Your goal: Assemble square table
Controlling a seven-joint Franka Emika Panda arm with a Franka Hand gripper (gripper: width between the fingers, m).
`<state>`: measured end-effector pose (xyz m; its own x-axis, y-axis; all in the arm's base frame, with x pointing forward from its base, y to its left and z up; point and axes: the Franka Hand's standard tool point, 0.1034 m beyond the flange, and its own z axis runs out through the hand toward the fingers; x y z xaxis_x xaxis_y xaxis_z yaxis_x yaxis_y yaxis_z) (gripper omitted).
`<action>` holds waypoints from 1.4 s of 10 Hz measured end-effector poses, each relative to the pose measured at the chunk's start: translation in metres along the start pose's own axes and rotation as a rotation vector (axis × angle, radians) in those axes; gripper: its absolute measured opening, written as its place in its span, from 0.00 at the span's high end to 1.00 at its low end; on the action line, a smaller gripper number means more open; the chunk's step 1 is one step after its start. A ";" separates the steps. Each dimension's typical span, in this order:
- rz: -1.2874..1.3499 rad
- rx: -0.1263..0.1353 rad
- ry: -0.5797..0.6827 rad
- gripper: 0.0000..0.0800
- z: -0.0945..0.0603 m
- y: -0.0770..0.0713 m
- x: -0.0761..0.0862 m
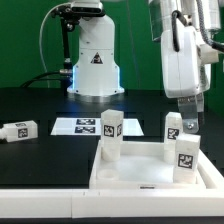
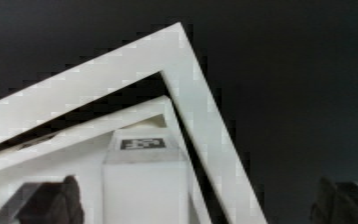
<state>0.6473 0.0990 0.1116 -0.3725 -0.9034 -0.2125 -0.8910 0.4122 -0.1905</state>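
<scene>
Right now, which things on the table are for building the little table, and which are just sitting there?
For the job:
- square top, white, with a raised rim
- three legs standing on it
- fourth leg, lying on the black table
- gripper, open, above the legs

Just sitting there:
- marker board
- robot base

One square top, four legs, one marker board.

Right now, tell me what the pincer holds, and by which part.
Nothing. The pincer stands open above a short white tagged leg standing in the white plastic square tabletop.
</scene>
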 end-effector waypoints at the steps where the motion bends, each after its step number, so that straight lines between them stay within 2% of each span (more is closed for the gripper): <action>1: 0.000 0.000 0.000 0.19 0.000 0.000 0.000; 4: -0.021 0.001 0.001 0.19 0.000 -0.001 0.001; 5: -0.096 0.013 -0.020 0.19 -0.013 -0.008 0.007; 7: -0.222 0.041 -0.058 0.19 -0.046 -0.020 0.031; 8: -0.212 0.047 -0.061 0.19 -0.050 -0.023 0.036; 12: -0.507 0.054 -0.049 0.19 -0.047 -0.022 0.039; 13: -0.624 0.066 -0.035 0.19 -0.048 -0.024 0.052; 14: -0.727 0.067 -0.027 0.19 -0.053 -0.025 0.068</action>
<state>0.6308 0.0212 0.1525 0.3142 -0.9488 -0.0335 -0.8928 -0.2833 -0.3503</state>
